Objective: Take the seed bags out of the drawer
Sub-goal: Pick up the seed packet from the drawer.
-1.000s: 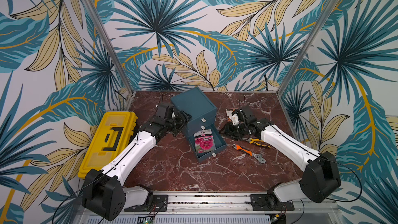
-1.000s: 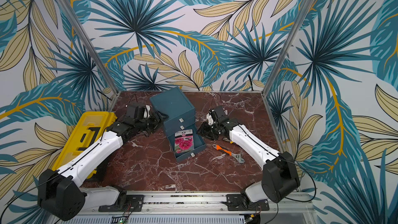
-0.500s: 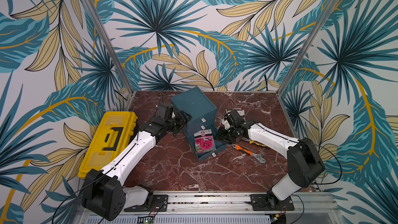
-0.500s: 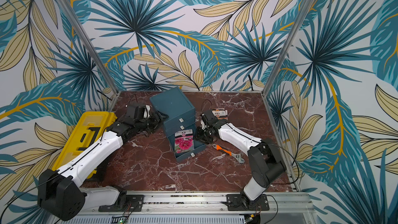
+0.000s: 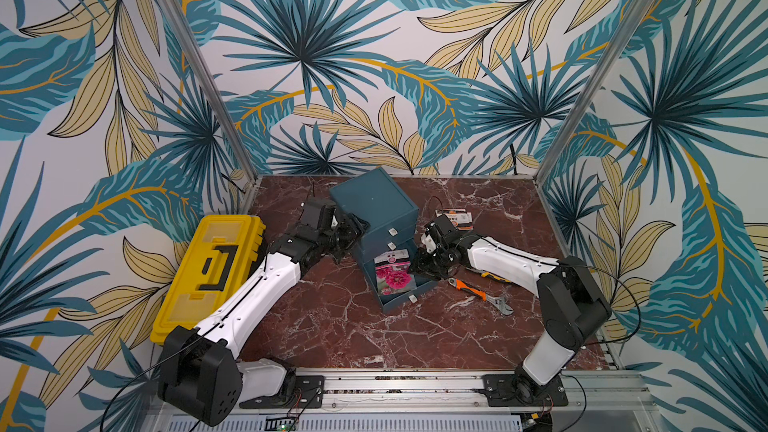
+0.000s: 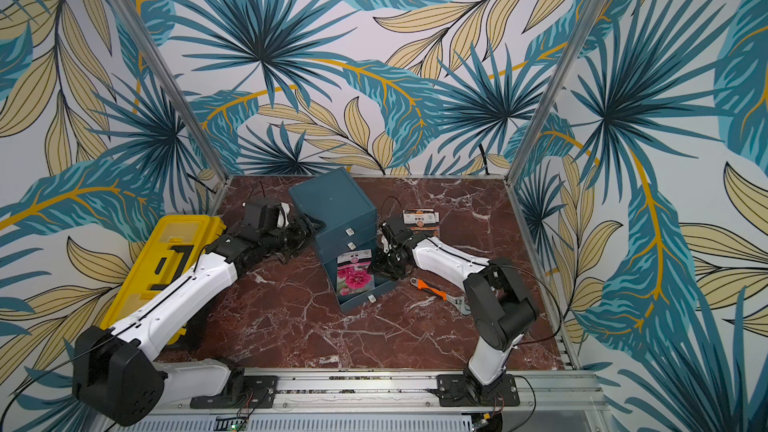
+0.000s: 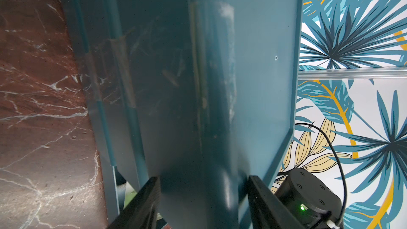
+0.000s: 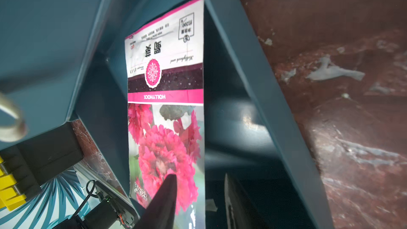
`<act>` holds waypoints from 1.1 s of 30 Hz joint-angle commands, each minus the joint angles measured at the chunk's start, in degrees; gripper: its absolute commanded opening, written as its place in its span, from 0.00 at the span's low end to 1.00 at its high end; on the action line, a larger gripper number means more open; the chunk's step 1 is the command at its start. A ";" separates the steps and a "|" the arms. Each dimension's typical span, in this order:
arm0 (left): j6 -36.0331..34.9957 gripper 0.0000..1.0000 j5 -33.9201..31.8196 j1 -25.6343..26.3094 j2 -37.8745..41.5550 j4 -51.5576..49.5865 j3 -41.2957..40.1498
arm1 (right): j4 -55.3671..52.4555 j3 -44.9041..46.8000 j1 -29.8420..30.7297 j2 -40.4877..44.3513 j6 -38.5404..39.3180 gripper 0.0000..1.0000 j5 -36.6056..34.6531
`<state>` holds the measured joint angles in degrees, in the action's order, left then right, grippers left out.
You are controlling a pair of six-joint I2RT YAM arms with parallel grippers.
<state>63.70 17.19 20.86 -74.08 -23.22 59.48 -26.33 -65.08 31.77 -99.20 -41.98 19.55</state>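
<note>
A pink-flowered seed bag [image 5: 395, 278] [image 6: 355, 276] [image 8: 165, 117] lies in the pulled-out bottom drawer [image 5: 409, 299] [image 8: 253, 73] of the dark teal cabinet [image 5: 374, 201] [image 6: 332, 201]. My right gripper [image 5: 415, 270] [image 8: 199, 186] reaches into the drawer from the right and is open. One finger lies over the bag's flower print, the other beside the bag's edge. A second seed bag [image 5: 455, 218] [image 6: 422, 218] with orange print lies on the table behind the right arm. My left gripper [image 5: 359, 228] [image 7: 203, 194] is part open around the cabinet's [image 7: 198, 84] left rear edge.
A yellow toolbox [image 5: 208, 272] sits at the left edge beside the left arm. An orange-handled wrench [image 5: 478, 292] and a yellow-handled tool [image 5: 492, 278] lie on the marble table [image 5: 332, 326] just right of the drawer, under the right arm.
My right arm has swung left, away from the orange-printed bag on the table, and its gripper now reaches into the drawer over the pink bag. The left arm has not moved.
</note>
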 commanded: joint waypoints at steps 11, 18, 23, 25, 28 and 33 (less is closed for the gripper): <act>-0.67 0.66 0.10 0.68 -0.36 -4.15 -2.45 | 4.65 -0.07 0.58 -2.14 -2.83 0.29 2.93; -0.73 0.66 0.03 0.65 0.25 -4.50 -2.62 | 9.55 1.70 0.52 -1.81 -6.48 0.06 6.08; -0.60 0.66 -0.10 0.67 0.52 -4.54 -2.91 | 9.70 1.82 0.56 0.11 -7.33 0.00 6.71; -0.60 0.66 -0.05 0.63 0.52 -4.55 -2.93 | 8.98 1.52 0.51 1.14 -7.10 0.00 6.82; -0.59 0.66 -0.09 0.66 0.43 -4.29 -2.95 | 6.97 0.52 0.36 2.37 -6.48 0.00 6.90; -0.60 0.66 -0.05 0.66 0.18 -4.02 -2.71 | 3.41 -0.61 -0.88 4.94 -5.52 0.00 6.90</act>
<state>63.70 16.95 20.86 -73.82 -23.33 59.37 -19.88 -64.69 31.62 -96.77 -48.34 25.91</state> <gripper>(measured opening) 0.658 0.043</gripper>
